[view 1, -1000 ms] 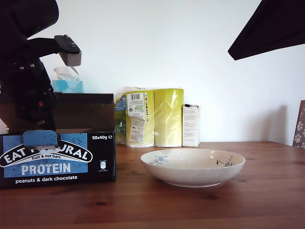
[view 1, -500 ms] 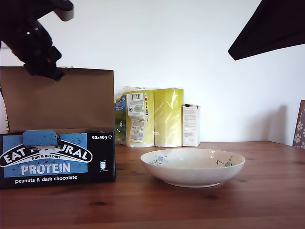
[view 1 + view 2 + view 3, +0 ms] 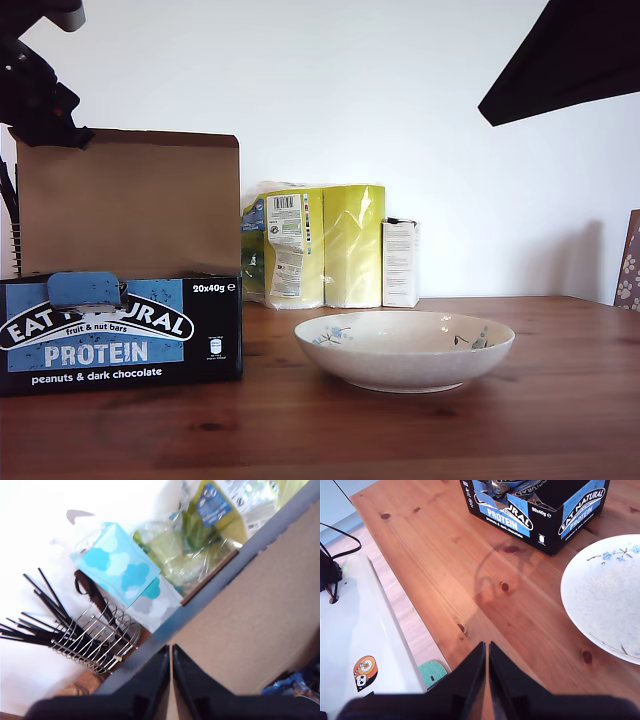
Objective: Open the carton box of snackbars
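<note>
Here my first gripper's (image 3: 170,652) fingers pinch the carton box of snackbars' (image 3: 120,335) raised lid edge.

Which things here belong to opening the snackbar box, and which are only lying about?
Belong to the job:
- carton box of snackbars, lid standing up
- my first tool, at the lid's edge

Only lying about:
- bowl
- yellow-green wrapped rolls
- small white carton
- tissue box
- wire rack
- my second tool, above the bare table
</note>
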